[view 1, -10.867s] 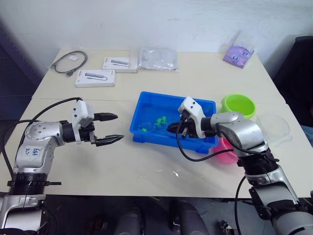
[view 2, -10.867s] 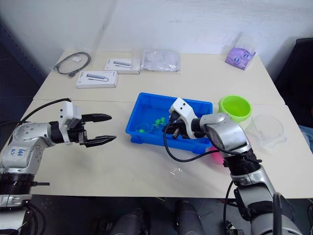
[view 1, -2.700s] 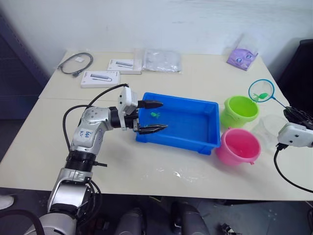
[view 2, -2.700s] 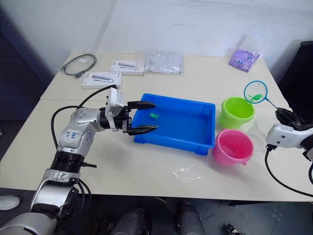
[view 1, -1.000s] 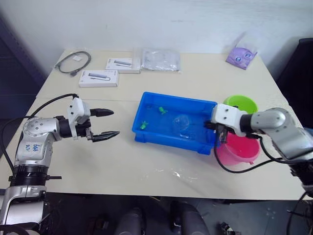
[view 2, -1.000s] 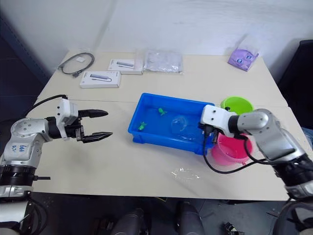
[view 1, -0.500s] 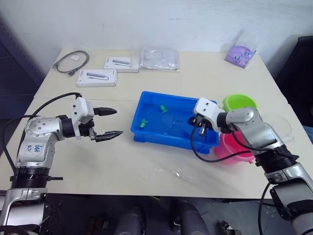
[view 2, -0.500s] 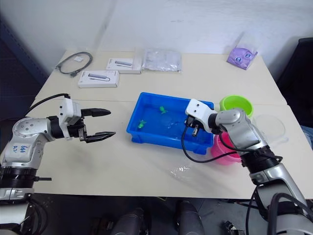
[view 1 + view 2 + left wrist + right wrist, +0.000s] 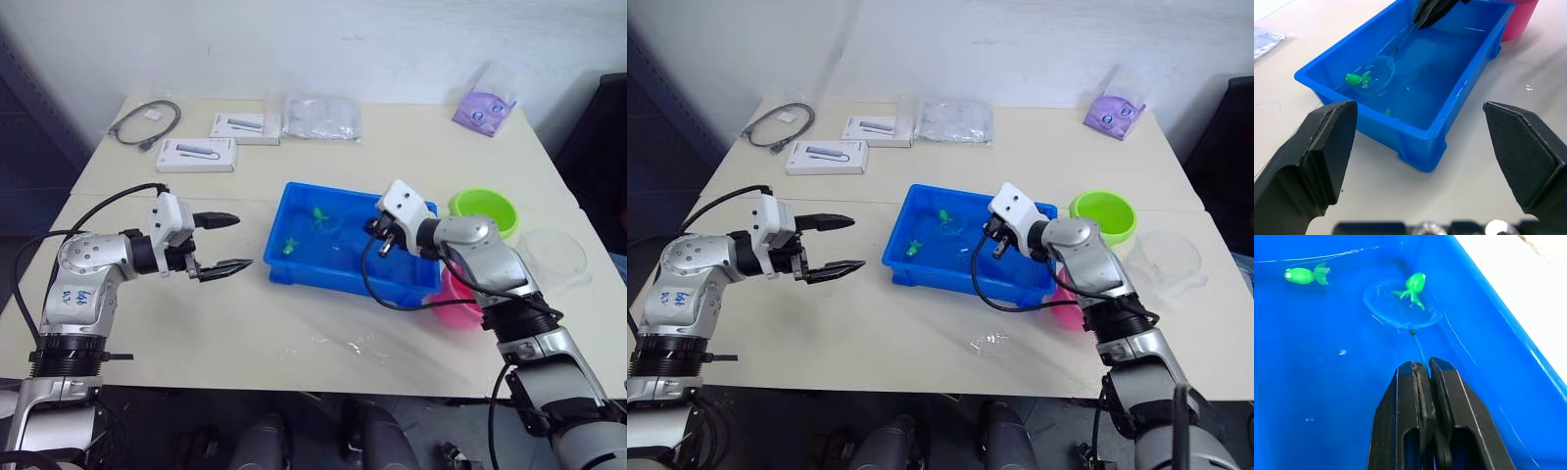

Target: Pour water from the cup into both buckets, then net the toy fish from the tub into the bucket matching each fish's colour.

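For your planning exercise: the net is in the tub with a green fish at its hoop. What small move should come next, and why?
Probably lift the net straight up. The right tool is shut on its handle, and a green fish lies over the hoop in the tub, so a lift should catch it.

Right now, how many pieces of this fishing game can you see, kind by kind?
blue tub: 1
buckets: 2, the green bucket and the pink bucket
clear cup: 1
net: 1
green fish: 2
Total: 7
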{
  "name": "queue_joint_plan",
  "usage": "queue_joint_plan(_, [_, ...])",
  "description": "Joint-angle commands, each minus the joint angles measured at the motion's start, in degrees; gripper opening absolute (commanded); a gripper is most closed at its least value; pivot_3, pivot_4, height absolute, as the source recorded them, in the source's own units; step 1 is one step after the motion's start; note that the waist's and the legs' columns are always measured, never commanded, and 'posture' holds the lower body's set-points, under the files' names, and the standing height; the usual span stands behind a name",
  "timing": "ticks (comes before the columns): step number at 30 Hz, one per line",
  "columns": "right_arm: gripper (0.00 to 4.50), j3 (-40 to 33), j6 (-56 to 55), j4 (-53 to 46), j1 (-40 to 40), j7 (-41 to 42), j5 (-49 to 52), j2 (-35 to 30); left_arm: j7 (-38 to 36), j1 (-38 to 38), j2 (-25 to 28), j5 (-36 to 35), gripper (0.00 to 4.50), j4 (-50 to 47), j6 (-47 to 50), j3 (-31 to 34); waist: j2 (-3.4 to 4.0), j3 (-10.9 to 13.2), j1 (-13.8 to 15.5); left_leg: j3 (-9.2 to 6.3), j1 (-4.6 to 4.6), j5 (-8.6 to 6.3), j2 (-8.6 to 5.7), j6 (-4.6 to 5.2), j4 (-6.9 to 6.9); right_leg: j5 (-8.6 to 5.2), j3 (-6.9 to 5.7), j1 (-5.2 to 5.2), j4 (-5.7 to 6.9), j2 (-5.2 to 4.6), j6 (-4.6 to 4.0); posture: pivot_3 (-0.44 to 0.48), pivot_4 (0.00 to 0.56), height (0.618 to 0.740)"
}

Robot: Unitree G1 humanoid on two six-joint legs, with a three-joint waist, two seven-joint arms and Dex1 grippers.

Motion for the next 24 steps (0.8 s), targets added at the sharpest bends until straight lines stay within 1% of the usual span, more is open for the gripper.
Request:
queue_joint_plan(1, [0.0,-3.0,1.4,-5.0,1.0,0.6,1.5,-1.2,0.7,-0.2,-0.3,-0.3,4.41,-2.4,0.7,-0.2,0.0,0.0,0.0,0.01,0.0,0.0,0.0,0.0,0.0,0.0,0.01,0.0,0.0,0.0,0.0,0.0,0.15,0.74])
queue_joint_plan(4, [0.0,-4.0,2.3,-5.9,1.7,0.2,2.4,-0.6,1.4,0.2,-0.3,-1.0,4.41,-2.1,1.5,1.1,0.0,0.0,0.0,0.02,0.01,0.01,0.0,0.01,0.01,0.0,0.02,0.0,0.02,0.01,0.0,0.0,0.15,0.74])
queue_joint_plan(7, [0.0,-4.2,4.9,-7.6,4.1,0.1,3.0,-0.9,0.8,3.8,0.5,-1.2,4.41,-4.3,2.3,1.2,0.0,0.0,-0.4,0.02,0.05,0.01,0.02,0.0,-0.07,0.0,0.05,0.0,0.02,0.04,0.0,0.0,0.15,0.74])
queue_joint_plan(9, [0.0,-5.1,6.0,-7.5,4.1,-0.4,3.3,-0.8,1.6,3.6,0.0,-1.1,4.41,-4.6,2.3,1.3,0.0,0.0,-0.4,0.02,0.05,0.01,0.02,0.0,-0.08,0.0,0.05,-0.01,0.01,0.03,0.0,0.0,0.15,0.74])
queue_joint_plan(11, [0.0,-4.4,5.8,-7.1,4.6,-0.4,2.4,-1.3,2.6,4.1,-0.6,-1.3,4.41,-5.2,2.1,1.7,0.0,0.0,-0.4,0.02,0.02,0.02,0.01,0.0,-0.02,0.0,0.05,-0.01,0.02,0.01,0.0,0.0,0.15,0.74])
queue_joint_plan(14, [0.0,-2.8,5.4,-5.7,3.7,-0.9,1.0,-0.6,3.0,4.4,-0.9,-1.1,4.41,-5.3,1.9,1.4,0.0,0.0,-0.4,0.02,0.04,0.02,0.0,0.01,-0.02,0.0,0.08,0.0,0.04,-0.01,0.0,0.0,0.15,0.74])
queue_joint_plan(18, [0.0,-0.9,4.9,-3.3,0.4,-0.5,0.3,1.4,2.9,4.4,-0.8,-0.5,4.41,-4.8,1.6,1.1,0.0,0.0,-1.0,0.03,0.05,0.03,0.0,0.01,-0.04,0.0,0.08,-0.01,0.04,0.0,0.0,0.0,0.15,0.74])
queue_joint_plan(21, [0.0,-0.6,3.0,-1.4,-1.1,-0.6,-0.2,2.4,3.6,4.8,-0.9,-0.2,4.41,-4.7,1.0,1.6,0.0,0.0,-1.3,0.02,0.05,0.04,0.01,-0.01,-0.04,0.0,0.07,-0.02,0.06,0.01,0.0,0.0,0.15,0.74])
queue_joint_plan(24, [0.0,-1.6,1.9,-1.9,-0.8,-0.8,0.3,2.9,4.0,5.3,-0.9,-0.3,4.41,-4.7,0.6,2.0,0.0,0.0,-1.3,0.01,0.04,0.04,0.0,-0.02,-0.05,0.0,0.07,-0.02,0.05,-0.01,0.0,0.0,0.15,0.74])
